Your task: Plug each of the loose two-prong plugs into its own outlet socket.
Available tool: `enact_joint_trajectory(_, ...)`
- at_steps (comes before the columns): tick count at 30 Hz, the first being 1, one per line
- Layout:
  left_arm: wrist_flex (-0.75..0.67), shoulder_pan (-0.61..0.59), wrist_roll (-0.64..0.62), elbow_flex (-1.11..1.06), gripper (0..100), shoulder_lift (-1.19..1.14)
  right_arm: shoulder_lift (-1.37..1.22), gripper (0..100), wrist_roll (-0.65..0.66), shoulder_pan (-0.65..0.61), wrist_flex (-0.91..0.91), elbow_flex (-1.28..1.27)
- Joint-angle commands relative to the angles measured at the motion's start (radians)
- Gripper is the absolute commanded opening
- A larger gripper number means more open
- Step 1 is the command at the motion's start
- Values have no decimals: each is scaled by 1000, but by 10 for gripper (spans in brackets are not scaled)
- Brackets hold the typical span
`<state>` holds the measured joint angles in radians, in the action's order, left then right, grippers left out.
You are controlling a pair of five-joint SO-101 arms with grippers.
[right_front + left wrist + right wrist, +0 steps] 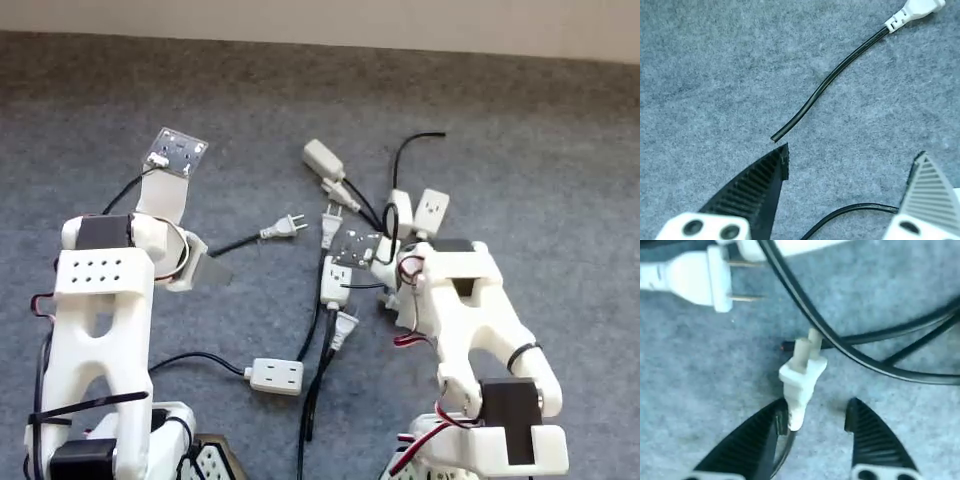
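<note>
The left gripper [852, 152] hovers over the left half of the table [520, 130], its jaws spread wide with nothing between them. Just past its fingertips lies the cut end of a black cord [825, 87]. The cord runs to a white two-prong plug [285, 228] lying flat toward the table's middle, prongs toward the right edge.

The right gripper [818, 404] sits low over the tangle near the table's middle, jaws partly open. A small plug [800, 375] lies between them with its prongs pointing away from the gripper. Its rear end touches one finger [757, 440] and is apart from the other, so it is not clamped. Crossing cords [790, 285] pass just beyond its prongs, and a larger plug [690, 275] lies ahead to the left.

A socket block [275, 375] rests toward the near edge and a second socket [335, 280] lies just beside the right gripper. A pair of sockets [432, 208] sits toward the far edge.
</note>
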<state>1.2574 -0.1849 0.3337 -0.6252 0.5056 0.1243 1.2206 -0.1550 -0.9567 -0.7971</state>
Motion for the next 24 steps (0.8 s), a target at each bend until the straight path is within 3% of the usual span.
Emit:
enact_joint_trajectory(1, -11, -7, 6, 8, 375, 2, -7, 164, 15, 4, -10, 7)
enact_joint_trajectory(6, -11, -7, 6, 8, 375, 2, -7, 0, 14, -1, -110, 16)
enact_joint_trajectory(14, -9, -7, 6, 7, 375, 2, -15, 5, 12, 4, -110, 15)
enact_joint_trajectory(19, -5, -7, 6, 7, 375, 2, -15, 21, 11, -1, -110, 13)
enact_joint_trajectory(24, -3, -7, 6, 5, 375, 2, -15, 191, -61, -1, -110, 8)
